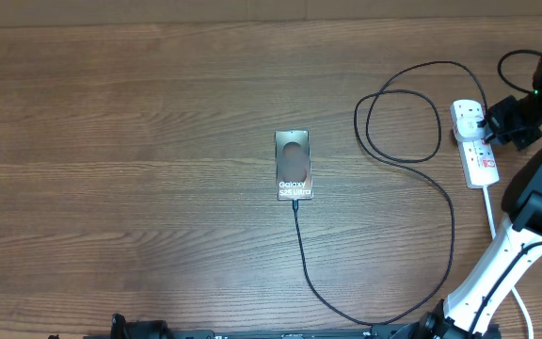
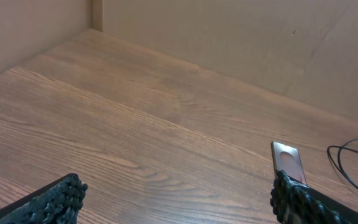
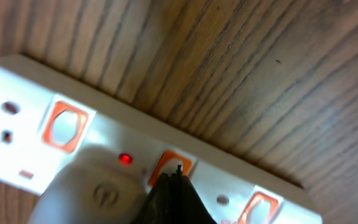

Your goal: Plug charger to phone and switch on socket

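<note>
The right hand [image 3: 176, 179], fingers pressed shut on nothing, bears tip-first on an orange-framed rocker switch [image 3: 171, 165] of the socket [image 1: 475, 143], a white elongated plastic power strip. The socket lies at the far right of the wooden surface [image 1: 139, 141], long axis running near to far. A small red lamp [image 3: 125, 158] glows just left of that switch in the wrist view, which suggests the outlet is already live. With the switch directly under the fingertip, the coming move looks like a straight lift or a downward press, not a sideways reach. What looks like a pale rounded plug [image 3: 95, 194] fills the outlet beside the pressed switch, and the outlet to its left is empty. The charger [image 1: 445, 226], a long thin black cable, loops once left of the socket, sweeps toward the near edge and climbs to the near short end of the phone [image 1: 294, 165]. The phone is a flat dark rectangular slab with white lettering at mid-surface, also lying near to far. Whether the connector is fully seated cannot be told. The left hand [image 2: 178, 193] hangs wide open and empty, well left of the socket, so the right arm is much the nearer. No container is in sight.
</note>
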Motion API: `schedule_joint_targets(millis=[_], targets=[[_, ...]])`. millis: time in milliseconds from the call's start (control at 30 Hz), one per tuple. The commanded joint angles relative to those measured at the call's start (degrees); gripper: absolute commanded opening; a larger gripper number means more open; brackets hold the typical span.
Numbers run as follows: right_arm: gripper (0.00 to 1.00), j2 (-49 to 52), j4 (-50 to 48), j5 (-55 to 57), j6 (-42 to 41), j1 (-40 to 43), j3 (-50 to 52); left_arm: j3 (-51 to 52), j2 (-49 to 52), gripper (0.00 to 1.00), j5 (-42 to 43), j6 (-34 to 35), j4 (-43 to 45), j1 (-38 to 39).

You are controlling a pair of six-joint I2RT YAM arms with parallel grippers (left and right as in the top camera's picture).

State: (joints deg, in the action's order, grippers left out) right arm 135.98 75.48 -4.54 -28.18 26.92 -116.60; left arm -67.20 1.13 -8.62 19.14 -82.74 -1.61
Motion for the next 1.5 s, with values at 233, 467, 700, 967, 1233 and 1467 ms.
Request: schedule_joint_targets(millis=[233, 467, 700, 967, 1233, 1467], targets=[[0.04, 4.52, 2.38, -3.72, 2.75, -2.49, -1.70, 0.13, -0.85, 1.00, -0.37, 0.37, 0.07, -0.31], [0.04, -2.21, 10.25, 1.99, 0.52, -1.66, -8.87, 0.13, -0.87, 1.00, -0.37, 0.37, 0.09, -0.42], [0.04, -14.08, 15.15, 3.41, -0.70, -0.20, -12.59, 0.13, -0.87, 1.00, -0.37, 0.37, 0.17, -0.52], [0.04, -30.82, 16.24, -0.07, -0.70, -0.59, -12.61, 0.13, -0.87, 1.00, -0.37, 0.37, 0.02, -4.39], [0.04, -49.70, -0.98, -15.39, -0.68, -0.50, -13.29, 0.13, -0.87, 1.00, -0.33, 0.42, 0.13, -6.25], [0.31, -62.75, -21.62, -20.09, -0.70, -0.50, -13.29, 7.43, -0.87, 1.00, -0.68, 1.92, 16.90, -6.25]])
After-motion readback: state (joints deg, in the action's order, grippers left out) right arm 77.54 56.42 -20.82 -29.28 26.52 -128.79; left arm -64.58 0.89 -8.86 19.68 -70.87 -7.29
